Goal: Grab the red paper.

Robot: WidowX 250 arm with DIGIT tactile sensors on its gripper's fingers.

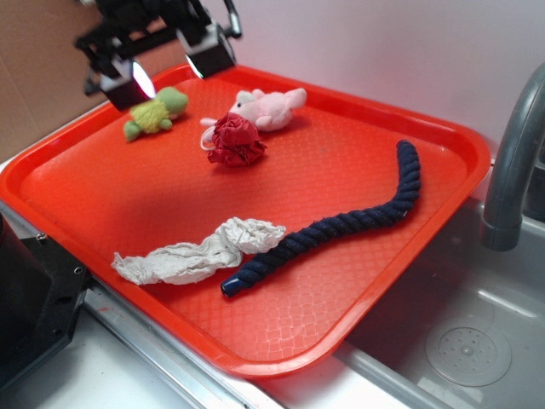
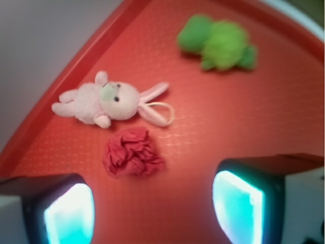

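Note:
The red paper (image 1: pixel 236 140) (image 2: pixel 132 152) is a small crumpled dark red ball lying on the orange-red tray (image 1: pixel 341 162), just in front of the pink plush bunny (image 1: pixel 271 108) (image 2: pixel 109 103). My gripper (image 1: pixel 166 70) (image 2: pixel 155 211) hangs high above the tray's far left corner, open, with nothing between its fingers. In the wrist view the paper lies ahead of the gap between the two glowing pads (image 2: pixel 68 216), nearer the left one. The gripper does not touch the paper.
A green plush turtle (image 1: pixel 156 113) (image 2: pixel 219 43) lies at the tray's back left. A white crumpled paper towel (image 1: pixel 197 254) and a dark blue rope (image 1: pixel 341 226) lie across the front. A grey faucet (image 1: pixel 511 162) and sink (image 1: pixel 460 332) stand to the right.

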